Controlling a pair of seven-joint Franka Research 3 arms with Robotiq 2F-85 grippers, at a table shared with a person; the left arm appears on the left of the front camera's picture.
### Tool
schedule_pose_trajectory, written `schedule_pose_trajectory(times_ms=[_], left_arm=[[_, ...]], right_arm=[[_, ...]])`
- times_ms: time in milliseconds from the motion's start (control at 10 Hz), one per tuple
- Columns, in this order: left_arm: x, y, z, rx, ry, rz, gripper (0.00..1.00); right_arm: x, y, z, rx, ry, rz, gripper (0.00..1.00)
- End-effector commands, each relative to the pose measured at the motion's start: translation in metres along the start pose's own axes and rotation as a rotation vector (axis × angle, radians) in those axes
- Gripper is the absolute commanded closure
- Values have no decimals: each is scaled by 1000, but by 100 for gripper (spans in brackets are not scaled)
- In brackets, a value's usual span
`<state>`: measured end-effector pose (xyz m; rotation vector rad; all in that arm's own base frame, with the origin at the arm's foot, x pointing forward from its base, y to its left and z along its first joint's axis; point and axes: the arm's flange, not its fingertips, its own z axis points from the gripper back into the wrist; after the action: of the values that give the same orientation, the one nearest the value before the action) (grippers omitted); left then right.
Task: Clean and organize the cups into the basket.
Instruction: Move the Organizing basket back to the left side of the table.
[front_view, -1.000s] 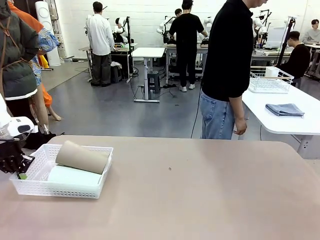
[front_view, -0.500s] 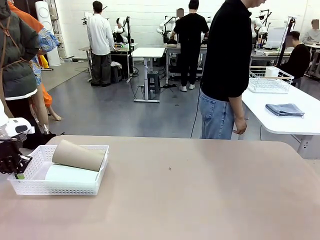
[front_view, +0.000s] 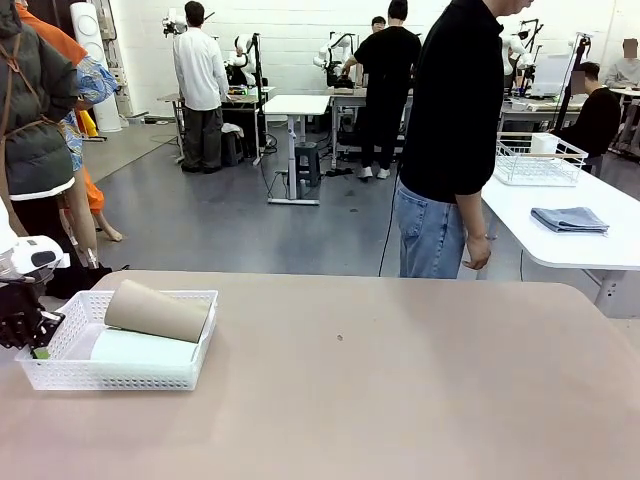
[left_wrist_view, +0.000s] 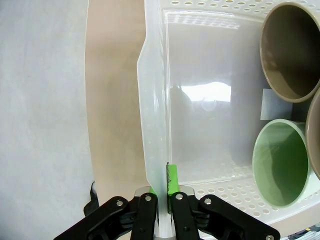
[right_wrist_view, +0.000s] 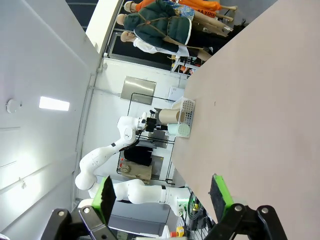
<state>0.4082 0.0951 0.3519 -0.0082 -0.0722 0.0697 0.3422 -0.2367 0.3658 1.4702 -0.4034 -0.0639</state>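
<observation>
The cups lie on their sides in the basket (front_view: 60, 372), which sits on the table (front_view: 400, 380) near its left edge. A brown cup (front_view: 158, 311) rests on top of the mint cup (front_view: 142, 348). From the left wrist, the mint cup (left_wrist_view: 280, 162) and a brown cup (left_wrist_view: 291, 50) show their open mouths, and the edge of another brown cup peeks in at the right. The left gripper (left_wrist_view: 161, 192) is pinched tight on the basket's end wall (left_wrist_view: 152, 125). The right gripper (right_wrist_view: 161, 192) is spread wide and holds nothing, up off the table. A person (front_view: 455, 140) stands at the far side, arms down.
</observation>
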Motion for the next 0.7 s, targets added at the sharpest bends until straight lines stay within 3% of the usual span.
schedule_pose_trajectory(times_ms=[0,200,300,400,500,600], left_arm=[[1,2,-1,-6,1,-15,96],[-2,9,0,11,-25,-53,96],[-1,13,0,-11,-19,-57,42],[-2,15,1,-11,-23,-58,36],[-1,16,1,3,-35,-57,0],[0,17,1,13,-44,-48,0]], right_arm=[[0,2,-1,-4,11,-13,0],[0,2,-1,-4,11,-13,0],[0,2,-1,-4,11,-13,0],[0,2,-1,-4,11,-13,0],[0,2,-1,-4,11,-13,0],[0,2,-1,-4,11,-13,0]])
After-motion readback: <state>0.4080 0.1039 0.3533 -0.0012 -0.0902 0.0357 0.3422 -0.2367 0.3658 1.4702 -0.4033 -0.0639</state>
